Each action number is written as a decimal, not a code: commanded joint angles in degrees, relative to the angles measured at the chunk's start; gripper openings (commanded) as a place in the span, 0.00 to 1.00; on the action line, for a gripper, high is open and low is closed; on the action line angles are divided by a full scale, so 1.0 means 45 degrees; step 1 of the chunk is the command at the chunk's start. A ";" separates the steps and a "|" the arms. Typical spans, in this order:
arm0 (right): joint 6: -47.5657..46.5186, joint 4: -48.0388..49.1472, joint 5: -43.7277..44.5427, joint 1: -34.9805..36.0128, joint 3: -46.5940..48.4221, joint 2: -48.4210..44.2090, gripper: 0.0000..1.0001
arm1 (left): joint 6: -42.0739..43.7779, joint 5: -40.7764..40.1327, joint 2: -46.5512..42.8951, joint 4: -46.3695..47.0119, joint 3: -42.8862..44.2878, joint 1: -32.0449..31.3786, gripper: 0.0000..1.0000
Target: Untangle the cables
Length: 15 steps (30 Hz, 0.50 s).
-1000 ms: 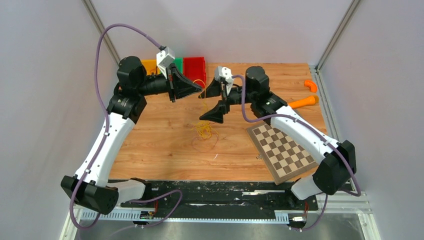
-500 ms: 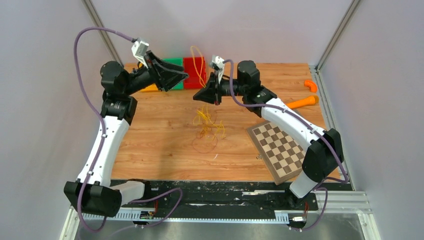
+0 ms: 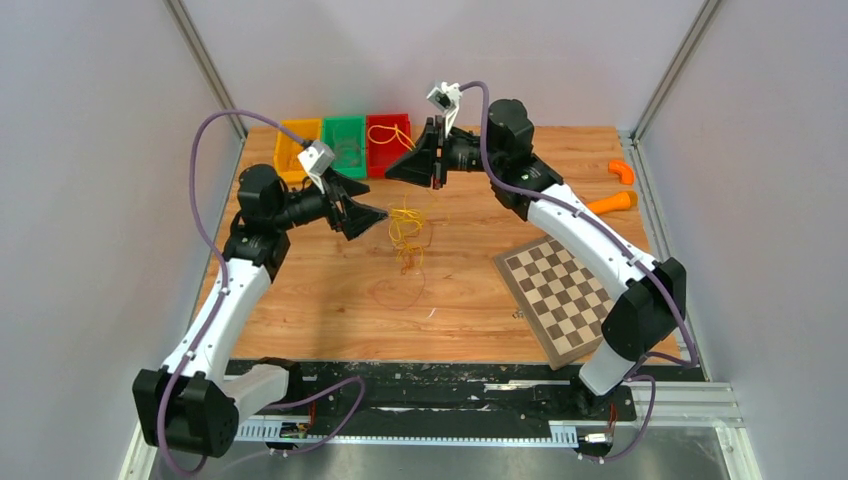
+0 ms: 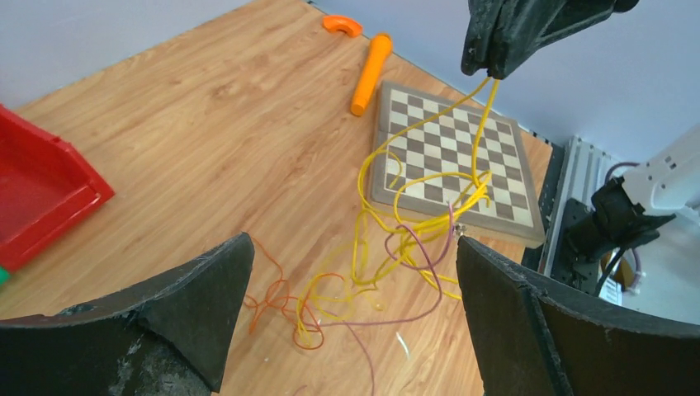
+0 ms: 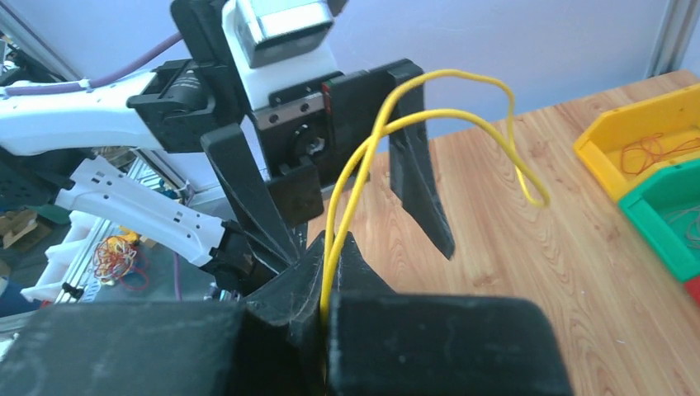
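The right gripper is closed on a yellow cable and raised at the far side, I think to draw it out of the cables heaped in the middle of the table. The left gripper, wide open and empty, hangs just left of them.

From overhead, the cables are lying too thin to tell strand from strand. In the left wrist view, the red bin is running off the edge at 9 o'clock and the right gripper is being cropped at 1 o'clock. In the right wrist view, that gripper's closed fingers are hiding the lower end of the yellow cable, and the yellow bin is being cut off at 3 o'clock.
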 commanded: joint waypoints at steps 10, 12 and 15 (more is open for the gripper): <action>0.0682 -0.0179 -0.0054 -0.0096 0.1381 -0.0082 0.00 | 0.5305 0.0933 0.0732 -0.1759 0.0415 -0.1363 0.05; 0.0665 -0.0209 0.0398 -0.0330 0.1610 -0.0173 0.00 | 0.6097 0.0334 0.0239 -0.2202 -0.0255 -0.1352 0.00; 0.0835 -0.0162 0.0936 -0.0906 0.2279 -0.0091 0.00 | 0.7634 -0.0727 -0.0352 -0.3029 -0.1110 -0.1368 0.00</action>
